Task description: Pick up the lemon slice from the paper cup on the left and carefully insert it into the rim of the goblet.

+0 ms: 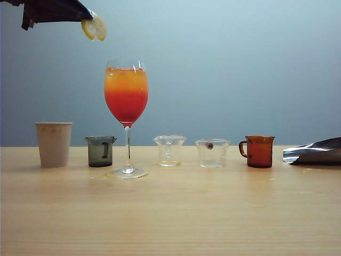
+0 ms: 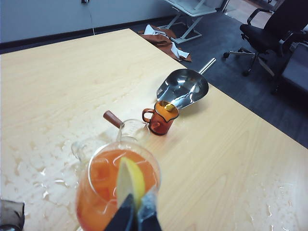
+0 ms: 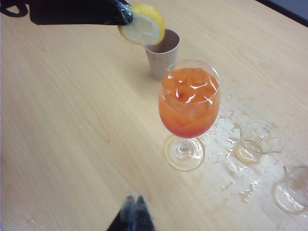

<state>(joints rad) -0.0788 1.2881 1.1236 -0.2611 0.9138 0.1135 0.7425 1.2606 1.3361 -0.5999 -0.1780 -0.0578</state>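
Upper left of the exterior frame, left gripper (image 1: pixel 85 18) pinching lemon slice (image 1: pixel 94 26) above goblet (image 1: pixel 126 96) rim, arm cropped, paper cup (image 1: pixel 53 144) far left, right gripper (image 3: pixel 134 207) closed, apparently empty, mostly out of frame.

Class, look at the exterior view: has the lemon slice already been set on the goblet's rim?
No: the lemon slice hangs in the left claw, above the goblet.

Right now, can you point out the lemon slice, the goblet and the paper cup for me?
lemon slice (image 1: pixel 94 27): exterior view, on its pale flesh, held up in the air.
goblet (image 1: pixel 126 93): exterior view, on the bowl at the orange-red drink.
paper cup (image 1: pixel 53 144): exterior view, on its side wall.
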